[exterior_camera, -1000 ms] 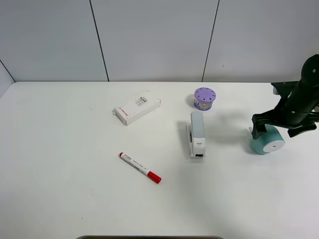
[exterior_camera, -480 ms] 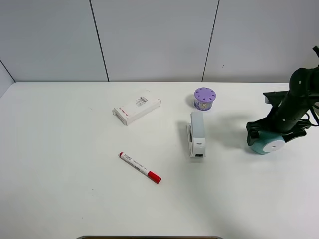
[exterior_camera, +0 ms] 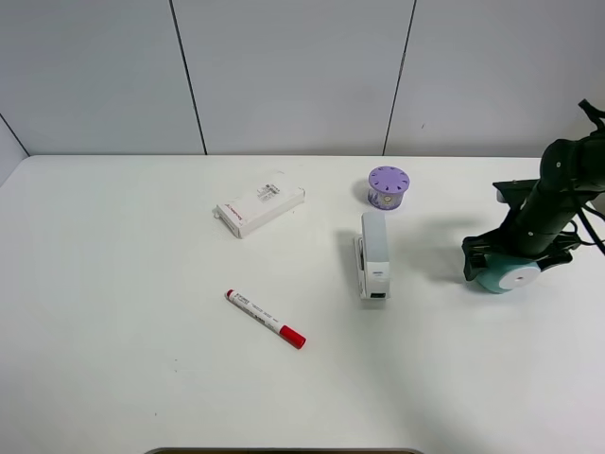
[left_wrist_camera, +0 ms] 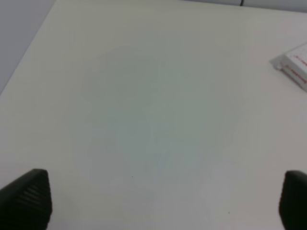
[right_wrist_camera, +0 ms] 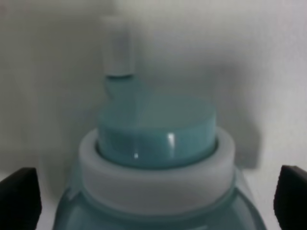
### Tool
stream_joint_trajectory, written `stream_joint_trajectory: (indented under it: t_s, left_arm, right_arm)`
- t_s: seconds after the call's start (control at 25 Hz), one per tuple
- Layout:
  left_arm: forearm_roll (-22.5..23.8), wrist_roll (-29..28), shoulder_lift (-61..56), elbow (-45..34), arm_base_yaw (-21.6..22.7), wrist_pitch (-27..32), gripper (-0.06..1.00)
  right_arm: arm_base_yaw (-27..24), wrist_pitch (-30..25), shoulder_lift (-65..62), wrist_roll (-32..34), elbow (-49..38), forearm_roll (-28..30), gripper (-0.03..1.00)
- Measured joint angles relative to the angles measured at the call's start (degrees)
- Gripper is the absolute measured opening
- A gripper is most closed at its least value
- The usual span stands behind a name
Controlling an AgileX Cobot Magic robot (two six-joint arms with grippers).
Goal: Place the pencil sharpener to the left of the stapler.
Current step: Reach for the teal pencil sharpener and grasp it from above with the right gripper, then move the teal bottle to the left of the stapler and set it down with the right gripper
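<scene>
Sharpener [exterior_camera: 508, 276] lies on the table [exterior_camera: 142, 359] well to the right of the stapler [exterior_camera: 374, 253], white round end facing the camera. Right gripper [exterior_camera: 515, 255] sits over it and hides most of the teal body; jaws apart, one on each side, contact can't be made out. Wrist view is blurred and close, and the sharpener's lower body is cut off by the frame. Left gripper [left_wrist_camera: 165, 199] shows only in its wrist view: jaws wide apart over bare table, tips alone visible. Box [exterior_camera: 260, 208] lies left of and behind the stapler, cropped in the left wrist view. Cylinder [exterior_camera: 388, 186] just behind the stapler, marker [exterior_camera: 266, 319] front-left.
</scene>
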State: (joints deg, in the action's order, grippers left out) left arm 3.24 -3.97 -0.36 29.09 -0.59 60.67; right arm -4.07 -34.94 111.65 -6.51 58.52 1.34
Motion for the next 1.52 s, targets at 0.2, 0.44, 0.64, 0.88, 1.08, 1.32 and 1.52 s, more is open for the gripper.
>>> stream_joint_trajectory:
  t_s: [0.2,0.44,0.64,0.88,1.08,1.32,1.52]
  left_arm:
    - [0.0,0.0,0.0,0.0,0.0,0.0,0.95]
    - [0.0,0.0,0.0,0.0,0.0,0.0,0.95]
    - [0.0,0.0,0.0,0.0,0.0,0.0,0.95]
    - [0.0,0.0,0.0,0.0,0.0,0.0,0.95]
    - [0.0,0.0,0.0,0.0,0.0,0.0,0.95]
    - [0.0,0.0,0.0,0.0,0.0,0.0,0.95]
    - [0.0,0.0,0.0,0.0,0.0,0.0,0.95]
  right_arm:
    - [0.0,-0.1,0.5,-0.1,0.3,0.0,0.96]
    - [0.0,0.0,0.5,-0.1,0.3,0.0,0.75]
    - [0.0,-0.5,0.5,-0.1,0.5,0.0,0.68]
    - [0.0,-0.5,0.5,-0.1,0.5,0.0,0.68]
    - [0.0,-0.5,0.5,-0.1,0.5,0.0,0.68]
    - [0.0,-0.5,0.5,-0.1,0.5,0.0,0.68]
    - [0.0,-0.4,-0.3,-0.1,0.3,0.1,0.68]
